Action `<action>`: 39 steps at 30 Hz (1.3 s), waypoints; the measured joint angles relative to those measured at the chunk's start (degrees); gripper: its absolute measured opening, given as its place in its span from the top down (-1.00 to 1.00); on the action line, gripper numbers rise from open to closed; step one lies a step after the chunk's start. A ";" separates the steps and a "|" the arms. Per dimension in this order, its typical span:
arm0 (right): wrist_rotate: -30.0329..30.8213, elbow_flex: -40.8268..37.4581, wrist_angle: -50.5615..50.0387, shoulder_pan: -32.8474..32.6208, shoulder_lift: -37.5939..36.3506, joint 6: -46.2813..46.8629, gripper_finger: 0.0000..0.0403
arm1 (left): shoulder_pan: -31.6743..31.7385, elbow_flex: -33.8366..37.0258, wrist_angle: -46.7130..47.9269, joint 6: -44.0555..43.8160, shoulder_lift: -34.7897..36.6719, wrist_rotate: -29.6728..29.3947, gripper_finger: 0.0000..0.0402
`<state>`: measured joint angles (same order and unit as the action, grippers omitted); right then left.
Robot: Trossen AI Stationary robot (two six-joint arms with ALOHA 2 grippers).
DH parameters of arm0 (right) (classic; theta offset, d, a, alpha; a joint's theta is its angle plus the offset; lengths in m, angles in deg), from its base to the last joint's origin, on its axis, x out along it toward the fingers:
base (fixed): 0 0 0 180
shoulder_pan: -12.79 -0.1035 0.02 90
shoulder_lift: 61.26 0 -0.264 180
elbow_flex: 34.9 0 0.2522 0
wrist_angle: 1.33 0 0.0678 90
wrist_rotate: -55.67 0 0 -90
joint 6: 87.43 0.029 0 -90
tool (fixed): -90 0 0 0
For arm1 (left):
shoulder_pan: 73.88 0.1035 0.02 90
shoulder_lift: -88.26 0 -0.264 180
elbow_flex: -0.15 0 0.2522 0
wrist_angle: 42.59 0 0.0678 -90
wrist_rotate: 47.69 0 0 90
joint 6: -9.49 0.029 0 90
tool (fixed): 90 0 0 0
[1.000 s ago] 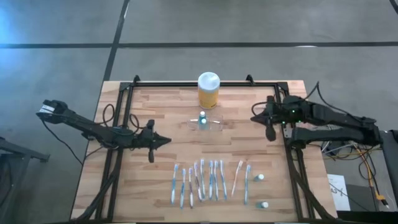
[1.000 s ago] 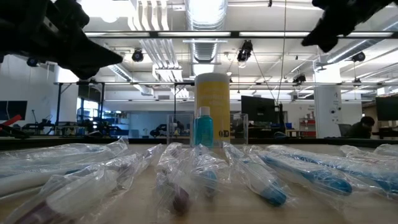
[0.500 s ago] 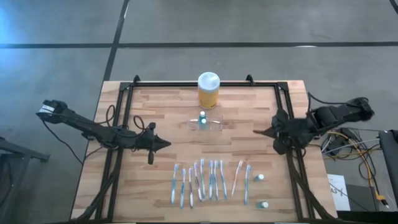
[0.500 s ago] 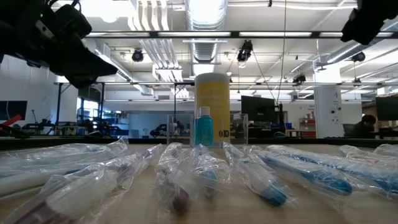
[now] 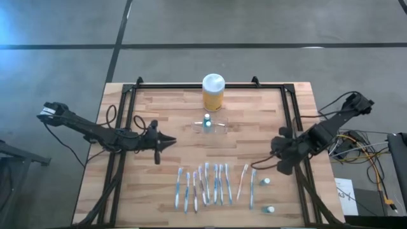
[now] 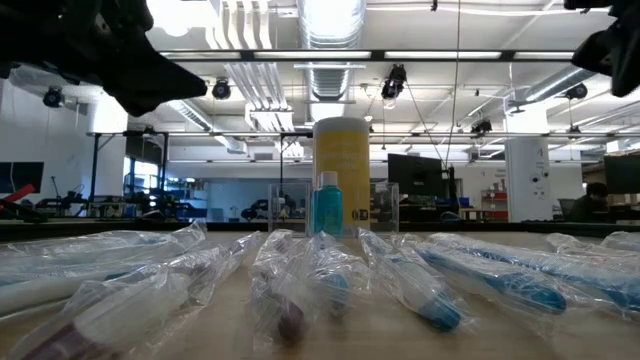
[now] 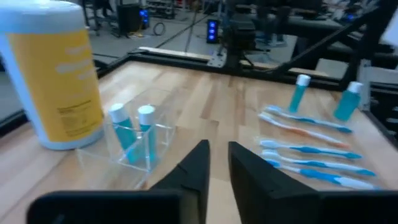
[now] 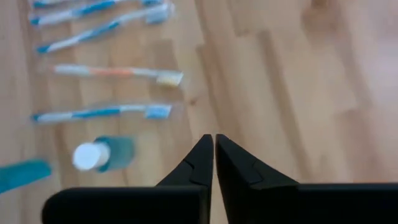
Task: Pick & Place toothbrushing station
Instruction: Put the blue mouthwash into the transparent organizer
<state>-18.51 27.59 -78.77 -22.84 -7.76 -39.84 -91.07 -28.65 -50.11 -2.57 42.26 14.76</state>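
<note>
The toothbrushing station (image 5: 210, 126) is a low clear plastic holder on the table's middle, with two teal bottles (image 5: 207, 120) standing in it. It also shows in the low view (image 6: 332, 208) and the left wrist view (image 7: 134, 142). My left gripper (image 5: 170, 141) hovers left of the holder, pointing toward it, fingers shut to a narrow slit (image 7: 219, 149). My right gripper (image 5: 274, 154) is shut (image 8: 214, 140) and empty. It hovers above the right end of the toothbrush row, near a small teal bottle (image 8: 102, 154).
A yellow jar with a white lid (image 5: 213, 91) stands just behind the holder. Several bagged toothbrushes (image 5: 213, 184) lie in a row near the front edge. Two small teal bottles (image 5: 266, 181) (image 5: 270, 208) stand at their right. A black frame (image 5: 129, 114) runs along the table's sides.
My right gripper has swung from the table's far right down toward the near edge and slightly right, ending over the right end of the toothbrush row. It has stayed shut. Nothing on the table has moved.
</note>
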 joint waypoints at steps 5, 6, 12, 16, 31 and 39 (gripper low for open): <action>-6.45 1.69 0.01 -0.78 5.26 3.40 0.63 | 0.00 -0.16 0.56 0.88 -0.11 -0.86 0.43; -6.70 2.12 0.03 -1.28 6.36 3.63 0.57 | 0.00 -0.16 0.61 0.89 -0.11 -0.88 0.39; -7.68 6.00 0.24 -5.15 12.53 4.01 0.23 | 0.00 -0.16 0.46 0.13 0.07 -0.88 0.30; -9.51 9.08 1.10 -10.00 16.02 6.05 0.02 | -0.03 -0.54 0.41 -2.17 0.15 0.29 0.30; -0.39 20.43 -4.21 -14.99 29.39 11.86 -0.35 | -0.09 -0.60 1.29 -2.60 0.17 4.13 0.30; -0.81 18.59 -3.10 -14.97 32.49 11.98 -0.34 | -0.09 -0.60 1.29 -1.08 0.17 4.13 0.30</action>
<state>-19.33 46.18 -81.87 -37.82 24.73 -27.86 -91.15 -29.25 -48.82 -3.65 42.43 18.89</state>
